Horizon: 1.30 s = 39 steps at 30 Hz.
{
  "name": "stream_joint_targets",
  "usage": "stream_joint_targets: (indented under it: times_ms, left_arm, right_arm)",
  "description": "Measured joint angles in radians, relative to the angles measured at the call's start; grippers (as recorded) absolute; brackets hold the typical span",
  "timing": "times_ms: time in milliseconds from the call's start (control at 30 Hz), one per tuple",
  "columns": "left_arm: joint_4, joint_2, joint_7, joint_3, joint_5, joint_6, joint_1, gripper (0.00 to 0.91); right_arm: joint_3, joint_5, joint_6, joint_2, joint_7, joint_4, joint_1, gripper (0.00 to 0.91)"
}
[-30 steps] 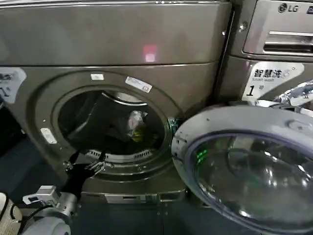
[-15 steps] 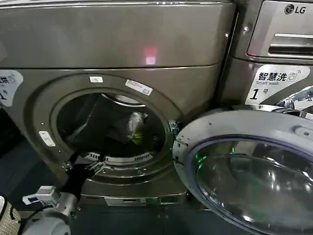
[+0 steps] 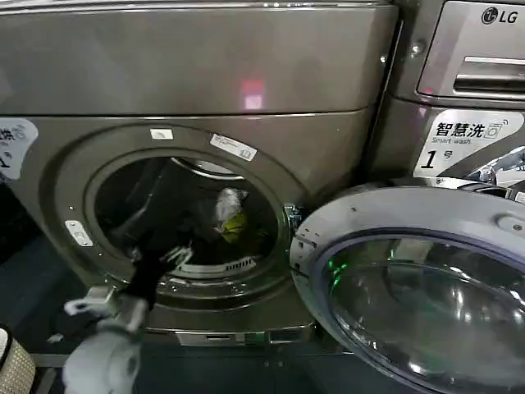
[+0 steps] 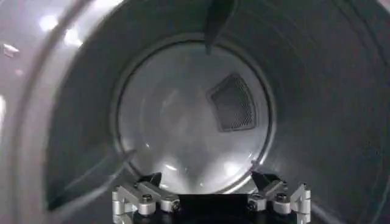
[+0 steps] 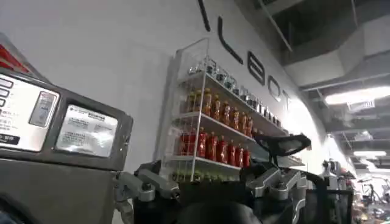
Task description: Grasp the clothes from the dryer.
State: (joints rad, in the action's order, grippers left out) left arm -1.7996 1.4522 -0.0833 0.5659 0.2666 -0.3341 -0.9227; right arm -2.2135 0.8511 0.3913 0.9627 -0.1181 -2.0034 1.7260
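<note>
1. The left gripper point(image 3: 168, 256) now sits at the lower lip of the porthole of the dryer point(image 3: 189, 74). Half a second ago it was lower, against the bottom rim, so the arm has climbed and pushed forward into the opening.

2. In the left wrist view the left gripper point(image 4: 210, 198) faces straight down the steel drum towards the round back wall with its mesh vent point(image 4: 233, 103). Its fingers point(image 4: 137, 196) stand spread wide, with nothing between them.

3. The clothes point(image 3: 230, 215) lie inside the drum to the right of centre, a pale grey-white lump with yellow-green fabric tucked under it. They are deeper in and to the right of the gripper, well apart from it, and not in the wrist camera's line of sight.

4. My reading: the reach has begun but the grasp has not. The arm needs to go further in and swing towards the robot's right before the fingers can close on the bundle.

5. The door point(image 3: 410, 287) hangs swung open on the right, clear of the reach path.

6. The right gripper point(image 5: 213, 189) is parked away from the drum, pointing up at a shelf of bottles point(image 5: 210, 131). I cannot tell how it is set.
</note>
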Motion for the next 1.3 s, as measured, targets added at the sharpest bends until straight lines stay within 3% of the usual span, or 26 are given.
stream_joint_targets:
  times_ms: [833,1100,1300]
  left_arm:
    - [0.728,0.014,-0.040,-0.129,-0.052,0.087,0.560,0.907]
    - [0.943,0.006,-0.125,-0.185,-0.093,0.078,0.704,0.907]
    - [1.097,-0.026,-0.266,-0.303,-0.163,0.092,0.795,0.907]
  right_arm:
    - [-0.026,0.000,-0.010,-0.018,-0.016,0.017,-0.002,0.907]
    - [-0.032,0.000,-0.015,-0.018,-0.019,0.020,0.003,0.907]
    - [-0.030,0.000,-0.017,-0.019,-0.022,0.020,0.005,0.907]
